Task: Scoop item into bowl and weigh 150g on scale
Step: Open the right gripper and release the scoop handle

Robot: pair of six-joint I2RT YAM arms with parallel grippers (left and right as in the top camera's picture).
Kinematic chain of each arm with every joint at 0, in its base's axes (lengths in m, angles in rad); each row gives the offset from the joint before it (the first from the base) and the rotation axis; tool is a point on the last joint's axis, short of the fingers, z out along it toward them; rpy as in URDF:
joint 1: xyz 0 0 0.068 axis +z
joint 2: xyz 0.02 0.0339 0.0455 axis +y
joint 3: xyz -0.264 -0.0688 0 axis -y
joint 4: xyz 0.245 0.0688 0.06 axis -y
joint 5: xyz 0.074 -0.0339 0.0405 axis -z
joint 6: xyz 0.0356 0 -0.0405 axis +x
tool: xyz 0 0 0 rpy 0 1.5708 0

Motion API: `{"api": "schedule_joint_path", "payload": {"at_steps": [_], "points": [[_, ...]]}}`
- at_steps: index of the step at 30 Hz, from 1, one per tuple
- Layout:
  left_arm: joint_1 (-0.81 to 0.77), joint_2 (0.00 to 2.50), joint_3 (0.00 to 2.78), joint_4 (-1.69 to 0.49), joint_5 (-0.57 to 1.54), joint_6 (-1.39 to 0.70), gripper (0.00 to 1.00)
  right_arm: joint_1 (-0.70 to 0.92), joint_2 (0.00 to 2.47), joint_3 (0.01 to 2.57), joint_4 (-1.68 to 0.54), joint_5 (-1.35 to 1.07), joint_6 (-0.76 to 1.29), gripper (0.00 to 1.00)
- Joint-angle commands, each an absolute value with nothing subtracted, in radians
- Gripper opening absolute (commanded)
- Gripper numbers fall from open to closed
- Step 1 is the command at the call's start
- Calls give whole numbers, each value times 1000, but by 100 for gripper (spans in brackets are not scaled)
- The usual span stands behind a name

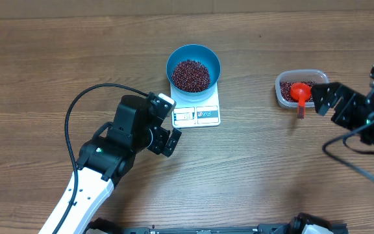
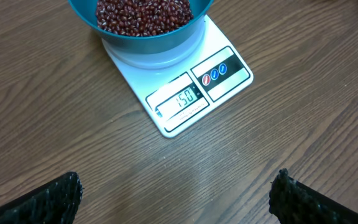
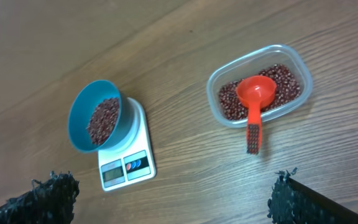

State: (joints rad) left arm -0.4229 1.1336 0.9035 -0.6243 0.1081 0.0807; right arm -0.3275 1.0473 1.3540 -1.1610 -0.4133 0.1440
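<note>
Overhead, scale: the small flat white rectangular kitchen scale (image 1: 197,116) sits mid-table on the brown wood-grain table (image 1: 44,52), carrying the round bright blue plastic bowl (image 1: 171,65).
Overhead, beans: a heap of small dark red-brown beans (image 1: 191,75) lies in the bowl.
Overhead, supply: a clear rounded-rectangular plastic tub (image 1: 280,86) stands well to the right, with more beans inside and a red plastic scoop (image 1: 299,91) laid across it.
Overhead, arms: the left gripper (image 1: 167,123) hovers just beside the scale's display edge. The right gripper (image 1: 324,104) hangs near the tub. Neither touches anything.

Left wrist, reading: the scale (image 2: 173,127) shows 150 on its display, with the bowl (image 2: 148,45) and its beans (image 2: 142,12) just above it in the frame.
Left wrist, hand: the left gripper (image 2: 179,205) is spread wide, its fingers (image 2: 55,199) empty over bare wood.

Right wrist, layout: the bowl (image 3: 79,121) of beans (image 3: 104,118) rests on the scale (image 3: 137,127). The scoop (image 3: 257,93) lies in the tub (image 3: 214,81), its dark handle over the rim.
Right wrist, hand: the right gripper (image 3: 173,205) is also wide and holds nothing.

Progress: the scooping and weighing look done, since the target weight shows. Little seems left beyond pulling the arms clear.
</note>
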Motion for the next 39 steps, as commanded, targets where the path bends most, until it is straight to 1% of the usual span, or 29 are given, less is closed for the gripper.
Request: {"api": "schedule_joint_path", "payload": {"at_steps": [1, 8, 21, 29, 33, 39], "points": [[-419, 1139, 899, -624, 101, 74, 100, -329, 996, 1376, -1167, -436, 102, 100], [-419, 1139, 899, -624, 101, 74, 100, -329, 971, 1376, -1198, -436, 103, 100], [-419, 1139, 899, -624, 101, 74, 100, -329, 997, 1376, -1206, -406, 99, 100], [-419, 1139, 899, -624, 101, 74, 99, -290, 995, 1375, -1197, -417, 96, 100], [-419, 1139, 899, -624, 101, 74, 99, -258, 981, 1365, -1145, -349, 96, 100], [-419, 1139, 899, -624, 101, 74, 100, -160, 922, 1282, -958, -214, 96, 100]]}}
